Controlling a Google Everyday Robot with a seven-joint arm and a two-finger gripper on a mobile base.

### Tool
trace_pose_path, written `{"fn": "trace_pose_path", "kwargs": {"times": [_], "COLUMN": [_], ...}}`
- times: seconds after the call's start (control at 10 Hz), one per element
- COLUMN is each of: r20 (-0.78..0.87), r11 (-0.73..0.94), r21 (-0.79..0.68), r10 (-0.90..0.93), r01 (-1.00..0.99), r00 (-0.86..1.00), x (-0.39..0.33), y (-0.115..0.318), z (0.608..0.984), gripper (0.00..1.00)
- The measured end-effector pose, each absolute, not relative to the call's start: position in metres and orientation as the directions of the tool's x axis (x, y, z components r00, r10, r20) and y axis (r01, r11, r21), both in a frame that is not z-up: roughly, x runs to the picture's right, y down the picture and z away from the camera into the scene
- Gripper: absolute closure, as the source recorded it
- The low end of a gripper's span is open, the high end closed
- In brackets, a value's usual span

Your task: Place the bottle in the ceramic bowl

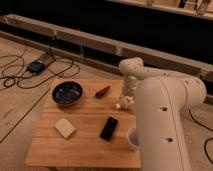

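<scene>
The dark glossy ceramic bowl (67,93) stands on the left back part of the wooden table (85,145). My gripper (124,103) hangs from the white arm (131,75), low over the table's right back part. A small whitish shape right at the gripper looks like the bottle (121,105). Most of it is hidden by the gripper, and I cannot tell whether it is held. The bowl lies well to the left of the gripper, with a reddish-brown oblong thing (102,91) between them.
A black phone (109,128) lies mid-table, a beige block (65,128) at the front left, and a white cup (133,139) at the front right beside my arm's large white body (165,125). Cables (30,70) lie on the floor to the left.
</scene>
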State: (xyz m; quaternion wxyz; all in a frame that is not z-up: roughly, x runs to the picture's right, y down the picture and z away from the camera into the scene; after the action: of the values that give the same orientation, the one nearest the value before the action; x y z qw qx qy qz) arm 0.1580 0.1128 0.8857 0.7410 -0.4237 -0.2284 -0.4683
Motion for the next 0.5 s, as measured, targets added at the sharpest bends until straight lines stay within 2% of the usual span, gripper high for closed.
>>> {"fn": "trace_pose_path", "kwargs": {"times": [0.2,0.5], "r20": [0.748,0.744], "r11": [0.174,0.229], "r21": [-0.398,-0.384], "r10": [-0.506,-0.498], "r01": [0.901,0.895], "r00": [0.429,0.446], "x": [0.1589,0.1502], "y": [0.1206,0.1176], "z": [0.8783,0.8817], "gripper": [0.2,0.2]}}
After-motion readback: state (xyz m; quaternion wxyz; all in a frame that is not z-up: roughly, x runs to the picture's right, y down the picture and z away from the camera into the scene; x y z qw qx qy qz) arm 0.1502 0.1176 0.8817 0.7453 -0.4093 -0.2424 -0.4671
